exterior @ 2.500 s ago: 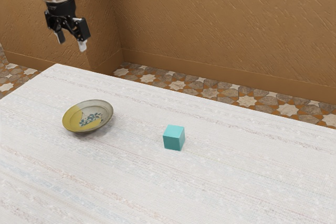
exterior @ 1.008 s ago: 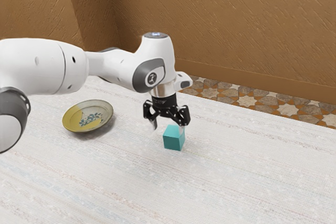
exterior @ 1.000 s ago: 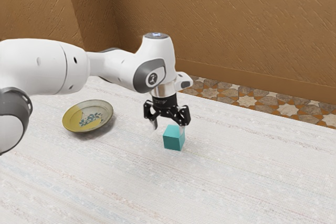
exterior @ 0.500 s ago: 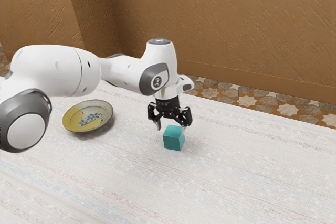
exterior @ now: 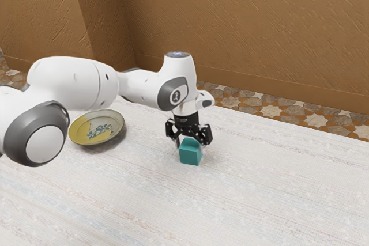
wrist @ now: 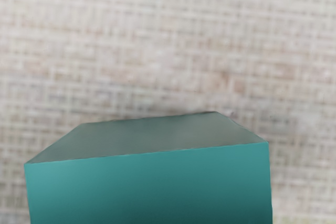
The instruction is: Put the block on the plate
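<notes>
My jaws stand parted and unclenched, one finger to each side of the teal block, which sits on the tabletop, well apart from the painted plate. If I close while off-centre, one finger could meet the block first and nudge or twist it; gripping too high might let it slip as I lift. Later, carrying it too low could clip the plate's raised rim, and releasing off-centre might leave it tilted against the slope.
</notes>
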Controlling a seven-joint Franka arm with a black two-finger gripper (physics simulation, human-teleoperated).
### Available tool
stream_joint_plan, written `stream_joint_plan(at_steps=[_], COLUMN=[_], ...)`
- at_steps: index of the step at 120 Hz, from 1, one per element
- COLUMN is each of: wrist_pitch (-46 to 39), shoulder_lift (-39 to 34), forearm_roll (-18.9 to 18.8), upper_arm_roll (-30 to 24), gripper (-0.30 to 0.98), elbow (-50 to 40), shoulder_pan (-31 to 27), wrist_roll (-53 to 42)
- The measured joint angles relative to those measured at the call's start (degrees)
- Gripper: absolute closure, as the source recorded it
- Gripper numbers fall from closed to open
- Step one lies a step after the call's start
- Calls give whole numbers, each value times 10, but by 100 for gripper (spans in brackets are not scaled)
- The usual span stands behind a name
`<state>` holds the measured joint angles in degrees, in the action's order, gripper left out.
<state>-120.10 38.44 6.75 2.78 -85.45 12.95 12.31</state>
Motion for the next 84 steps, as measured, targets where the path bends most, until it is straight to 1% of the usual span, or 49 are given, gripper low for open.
stream_joint_plan(at_steps=[25,67,84], wrist_pitch=[0,0,-1], shoulder_lift=[9,21,23], forearm_roll=[-1,-16,-20], upper_arm_roll=[-4,-5,-4], gripper=[4,21,24], elbow=[1,20,24], shoulder_pan=[-6,-6,-6], wrist_roll=[-10,-25,-29])
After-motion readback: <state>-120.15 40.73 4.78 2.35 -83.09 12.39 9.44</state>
